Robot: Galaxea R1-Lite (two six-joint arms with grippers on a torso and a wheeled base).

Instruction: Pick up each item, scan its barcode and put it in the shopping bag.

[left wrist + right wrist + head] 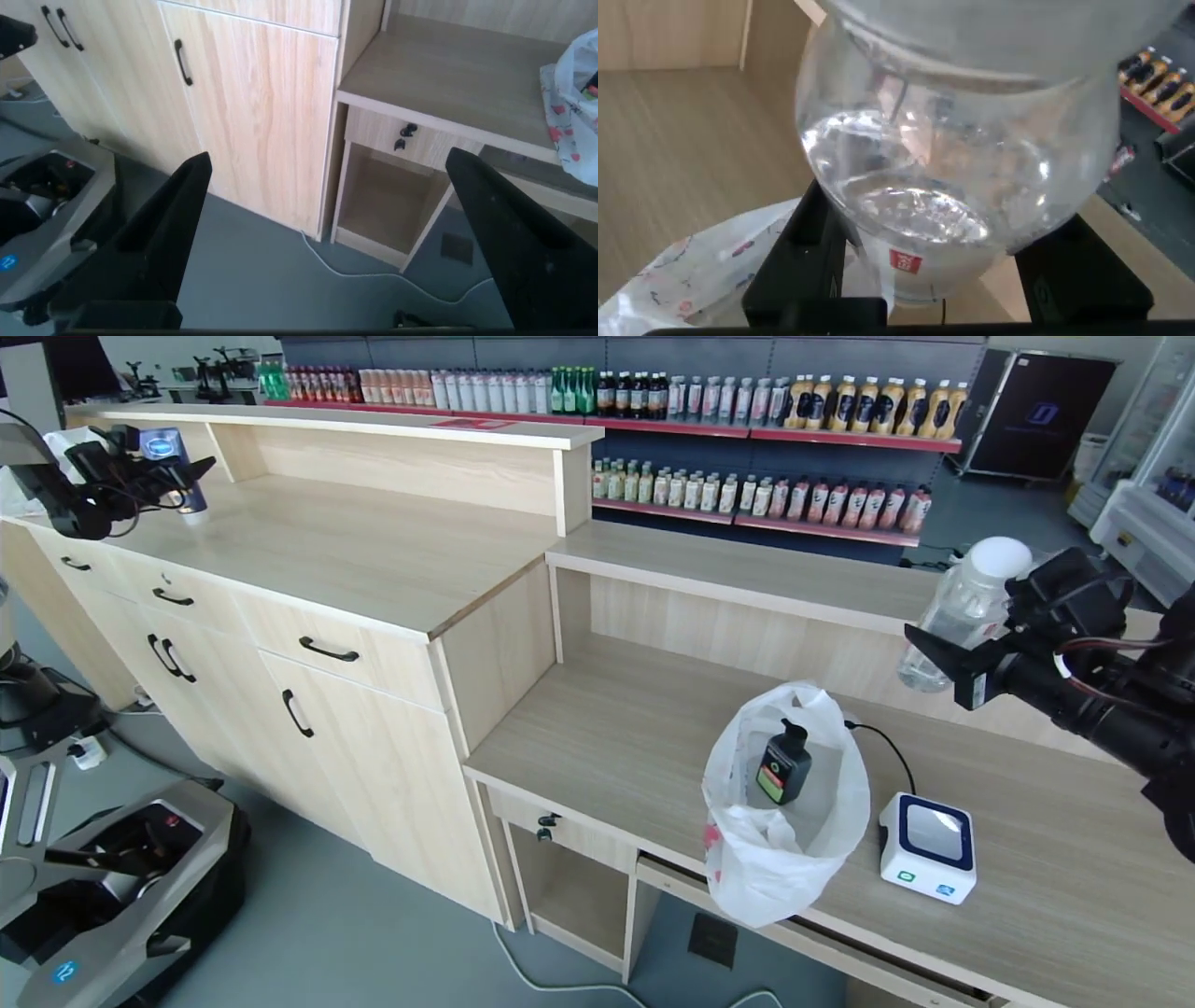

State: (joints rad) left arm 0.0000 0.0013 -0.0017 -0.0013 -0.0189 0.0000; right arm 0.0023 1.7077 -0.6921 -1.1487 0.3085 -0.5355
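Observation:
My right gripper (pixel 945 655) is shut on a clear water bottle (pixel 962 607) with a white cap, held in the air above the lower desk, right of the bag. Close up, the water bottle (pixel 943 187) sits between the dark fingers (pixel 799 266). A white plastic shopping bag (pixel 794 859) stands open at the desk's front edge, with a dark pump bottle (pixel 784 767) inside. A white scanner (pixel 929 845) lies just right of it. My left gripper (pixel 182 481) hangs open and empty (pixel 327 233) at the far left. Behind it a blue-labelled item (pixel 177 462) stands on the tall counter.
The tall counter (pixel 355 551) with cabinet doors and drawers runs along the left. The lower desk (pixel 607 737) has bare wood left of the bag. The scanner's cable (pixel 887 747) trails behind the bag. Drink shelves (pixel 747 439) line the back wall.

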